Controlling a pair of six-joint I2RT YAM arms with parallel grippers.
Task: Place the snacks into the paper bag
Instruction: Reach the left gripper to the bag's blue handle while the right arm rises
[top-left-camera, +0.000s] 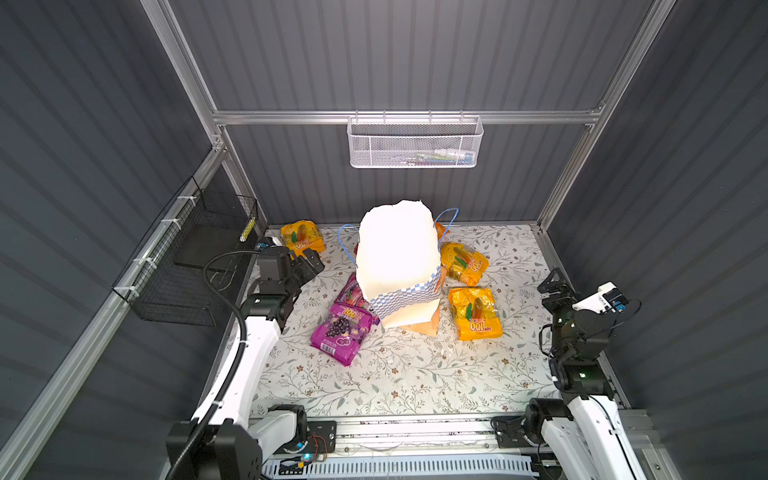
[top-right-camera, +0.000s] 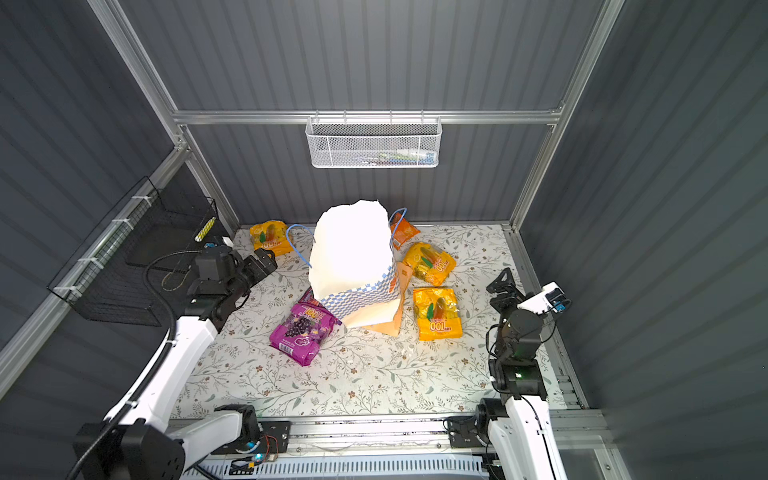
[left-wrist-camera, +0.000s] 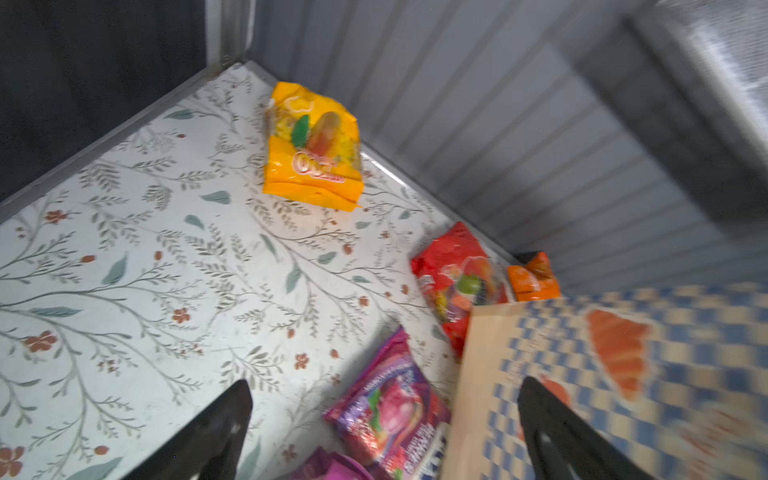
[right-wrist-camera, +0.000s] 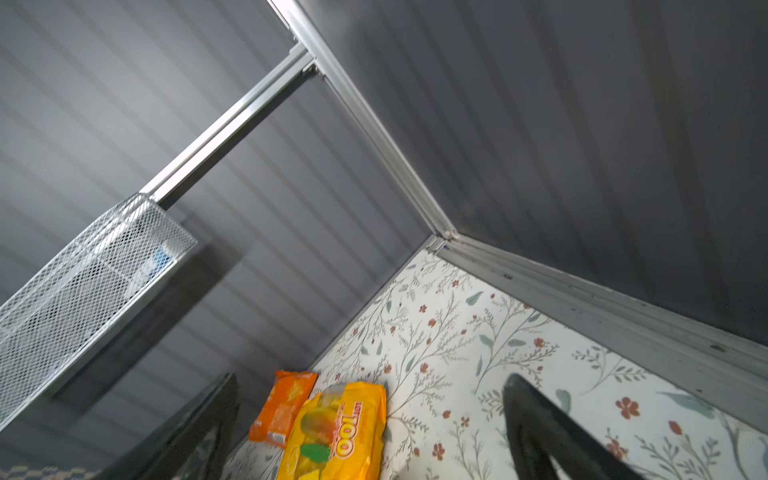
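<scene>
Paper bag (top-left-camera: 399, 249) shows some glare; mesh basket (top-left-camera: 374, 146) perhaps holds tubes (top-left-camera: 444, 156).

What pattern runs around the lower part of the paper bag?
Blue-and-white checks. The band on the paper bag shows sharpest in a top view.

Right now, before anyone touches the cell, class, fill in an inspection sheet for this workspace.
Surface: floral-patterned table.
Job's things: paper bag stands mid-table; yellow packets, purple grape packet, purple-pink packet, red packet, small orange packet lie around it, outside.
Clutter: nothing seen.
Grippers: left gripper open, empty, beside the far-left yellow packet; right gripper open, empty, at the table's right edge.
Cables: black hose along left arm; thin cable at right arm.
Surroundings: white mesh basket on back rail; black wire basket on left wall.
</scene>
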